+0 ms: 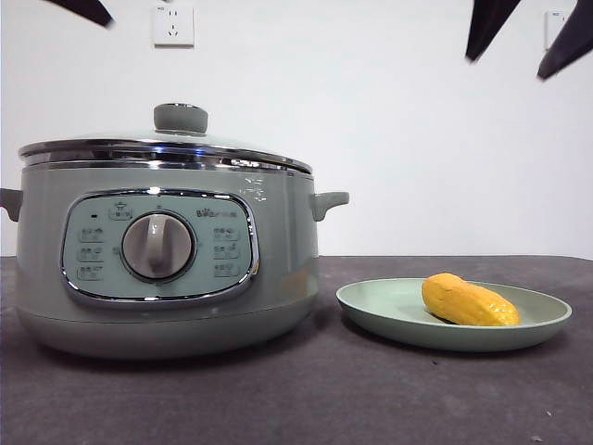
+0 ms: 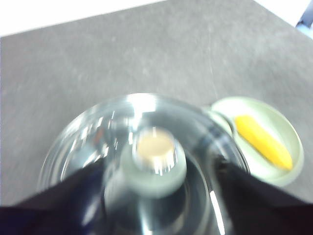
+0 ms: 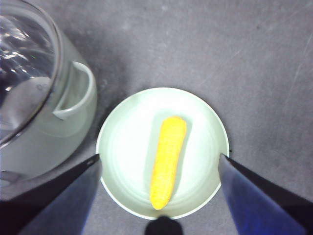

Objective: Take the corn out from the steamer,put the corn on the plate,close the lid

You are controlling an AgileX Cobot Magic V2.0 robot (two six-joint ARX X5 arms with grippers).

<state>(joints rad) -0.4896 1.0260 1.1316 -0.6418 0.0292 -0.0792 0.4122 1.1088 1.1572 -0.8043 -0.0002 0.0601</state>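
The steamer [image 1: 167, 269] stands at the left with the glass lid [image 1: 167, 148] shut on it, its pale green knob [image 1: 181, 118] upright on top. The corn [image 1: 469, 301] lies on the pale green plate [image 1: 371, 311] to the steamer's right. My left gripper [image 2: 156, 169] is open and empty, high above the lid knob [image 2: 154, 161], in a blurred picture; in the front view it is a black tip [image 1: 93, 11] at the top left. My right gripper [image 3: 159, 159] is open and empty, high above the corn [image 3: 167, 159] and the plate [image 3: 122, 142]; its jaws show at the top right [image 1: 508, 67].
The dark grey table [image 1: 296, 399] runs in front of the steamer and plate. A white wall with a socket [image 1: 173, 25] stands behind. The steamer's side handle [image 1: 329, 201] points toward the plate, with a small gap between the two.
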